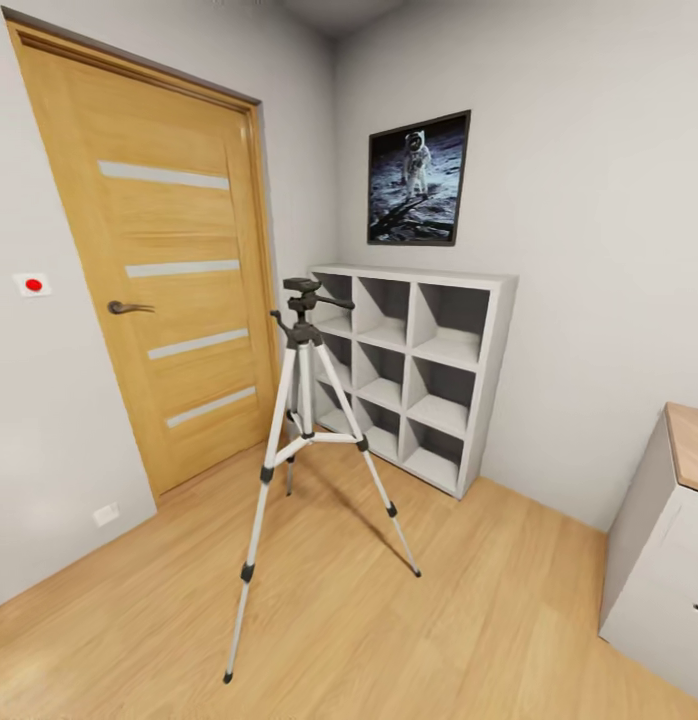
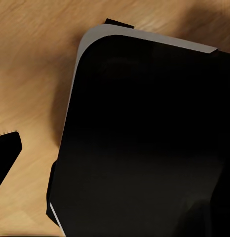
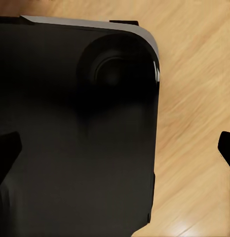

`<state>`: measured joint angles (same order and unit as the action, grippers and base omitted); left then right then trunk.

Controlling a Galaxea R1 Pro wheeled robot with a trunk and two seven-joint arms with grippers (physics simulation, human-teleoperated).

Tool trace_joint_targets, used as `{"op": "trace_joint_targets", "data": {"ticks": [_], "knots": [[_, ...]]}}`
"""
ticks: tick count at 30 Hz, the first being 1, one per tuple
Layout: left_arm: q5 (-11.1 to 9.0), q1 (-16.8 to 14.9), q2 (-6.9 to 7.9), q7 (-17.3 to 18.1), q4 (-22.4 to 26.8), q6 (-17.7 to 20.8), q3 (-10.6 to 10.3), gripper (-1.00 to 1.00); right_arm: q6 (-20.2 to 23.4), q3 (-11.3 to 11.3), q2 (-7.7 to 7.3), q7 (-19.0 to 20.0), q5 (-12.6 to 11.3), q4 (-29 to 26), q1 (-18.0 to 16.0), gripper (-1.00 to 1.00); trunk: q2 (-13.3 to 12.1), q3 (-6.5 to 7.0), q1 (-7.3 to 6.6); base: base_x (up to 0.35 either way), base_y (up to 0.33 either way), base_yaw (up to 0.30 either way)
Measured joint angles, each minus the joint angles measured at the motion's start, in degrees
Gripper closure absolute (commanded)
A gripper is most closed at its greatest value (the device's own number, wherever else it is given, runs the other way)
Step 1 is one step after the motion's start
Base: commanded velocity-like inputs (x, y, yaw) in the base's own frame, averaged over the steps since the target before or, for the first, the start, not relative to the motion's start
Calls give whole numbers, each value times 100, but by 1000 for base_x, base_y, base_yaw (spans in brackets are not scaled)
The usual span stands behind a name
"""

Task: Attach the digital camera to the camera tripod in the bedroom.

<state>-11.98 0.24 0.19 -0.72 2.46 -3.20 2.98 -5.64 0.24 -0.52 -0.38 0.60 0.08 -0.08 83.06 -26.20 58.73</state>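
A: Where are we w/ the task?

B: We're in the bedroom, facing the tripod (image 1: 307,420). It stands upright on the wood floor (image 1: 389,640), legs spread, between the door (image 1: 159,260) and the shelves (image 1: 414,370). Its head is bare, nothing mounted on it.

A: And the camera?

B: We can't spot it from the head view. So, judging by that, the attach step isn't done, and we don't appear to have picked the camera up yet either.

A: Grippers?

B: Both wrist cams look down at the floor past a big black rounded body, prob. our own base (image 2: 144,138). In the left wrist view we see one dark fingertip (image 2: 6,150) at the edge, so we can't tell if the left is open or closed. In the right wrist view, dark fingertips (image 3: 6,150) sit at opposite edges, well apart, w/ nothing between them: right gripper (image 3: 115,150) is open and empty.

A: What's left, then?

B: Pretty much all of it, we reckon: find the camera, grab it, bring it back, seat it on the tripod head. Only the getting-to-the-room part looks done.
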Motion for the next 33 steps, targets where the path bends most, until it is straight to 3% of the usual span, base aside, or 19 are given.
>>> {"op": "trace_joint_targets", "data": {"ticks": [7,17,25,33], "knots": [[-36,0,0,0,0,0,0,-100,-7,0,0,-1,0,0,0,-100,0,0,0,0,0,150],[-262,0,6,1,0,0,-7,-100,-9,6,-5,5,2,0,0,-100,0,0,0,0,0,19],[-281,0,5,1,0,0,-8,-100,5,12,32,3,23,0,0,-100,0,0,0,0,0,32],[-283,0,4,1,0,0,-8,-100,7,12,2,-1,33,0,0,-100,0,0,0,0,0,226]]}}
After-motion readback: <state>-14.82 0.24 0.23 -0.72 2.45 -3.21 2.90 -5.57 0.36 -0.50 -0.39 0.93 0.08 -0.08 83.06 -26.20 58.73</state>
